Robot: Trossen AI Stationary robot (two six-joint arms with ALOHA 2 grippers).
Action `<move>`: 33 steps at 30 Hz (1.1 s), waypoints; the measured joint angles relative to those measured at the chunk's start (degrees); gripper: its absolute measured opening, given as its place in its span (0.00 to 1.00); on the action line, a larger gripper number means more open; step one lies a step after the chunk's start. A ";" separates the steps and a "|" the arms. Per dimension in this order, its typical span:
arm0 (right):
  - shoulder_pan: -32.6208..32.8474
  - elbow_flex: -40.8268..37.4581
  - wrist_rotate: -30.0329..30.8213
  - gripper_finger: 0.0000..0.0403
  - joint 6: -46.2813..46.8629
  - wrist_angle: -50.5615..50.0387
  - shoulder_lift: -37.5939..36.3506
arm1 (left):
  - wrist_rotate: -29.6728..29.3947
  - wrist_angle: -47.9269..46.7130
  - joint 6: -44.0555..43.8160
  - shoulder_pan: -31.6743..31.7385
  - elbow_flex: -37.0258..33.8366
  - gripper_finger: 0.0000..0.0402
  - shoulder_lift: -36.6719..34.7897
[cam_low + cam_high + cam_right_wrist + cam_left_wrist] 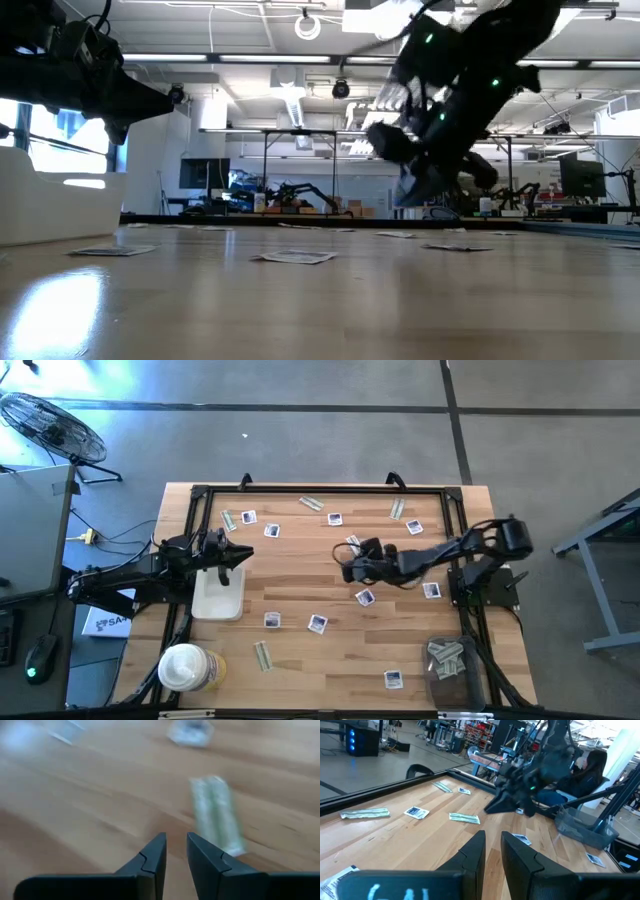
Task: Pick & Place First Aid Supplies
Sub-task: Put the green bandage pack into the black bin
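Packets of first aid supplies lie scattered flat over my wooden table [300, 650]; square white ones with dark print [365, 597] sit at the far left [271, 530], near the middle of the far side [334, 519], just beside my right arm and along the near half [317, 624], with one more close to the near edge [393, 679]; narrow grey-green strips lie among them, one on the far side [311, 503] with its long axis running slantwise across the table, another at the near left [262, 655] with its long axis running roughly from far to near; a heap of strips already rests in the dark bin [447, 659] at the near right corner.

My right pincer [347, 560] is stretched to the middle of the table, above the boards; its fingers [155, 857] stand a narrow gap apart and hold nothing; in its wrist view a single pale green strip [216, 814] lies on the wood just ahead of the fingertips, its long axis pointing nearly straight away from them, tilted a little to one side.

My left pincer [240, 553] waits over the white tray [220, 600] at the left side, its fingers [472, 857] likewise narrowly parted and empty; the round white-lidded tub [183, 667] stands at the near left corner.
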 joint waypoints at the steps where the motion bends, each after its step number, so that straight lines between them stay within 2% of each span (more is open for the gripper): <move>1: -0.56 1.45 -0.48 0.17 1.02 -4.39 1.31 | 0.01 0.02 -0.01 -0.01 0.00 0.15 0.02; 5: -2.67 4.33 -0.19 0.22 8.11 -13.96 3.98 | 0.00 0.00 0.00 -0.01 -0.01 0.15 0.01; 12: -5.93 4.39 -0.95 0.37 11.83 -11.22 5.15 | 0.00 0.02 -0.01 -0.01 -0.02 0.15 0.02; 17: -7.28 4.36 -1.66 0.42 13.21 -11.01 5.17 | -0.01 0.02 0.01 -0.01 -0.02 0.15 0.02; 24: -7.08 4.45 -3.67 0.36 15.20 -8.84 8.15 | 0.01 0.02 0.00 0.01 -0.02 0.15 0.00; 33: -5.74 4.51 -1.01 0.22 17.40 -8.32 10.21 | -0.01 0.02 0.01 0.01 -0.02 0.15 0.00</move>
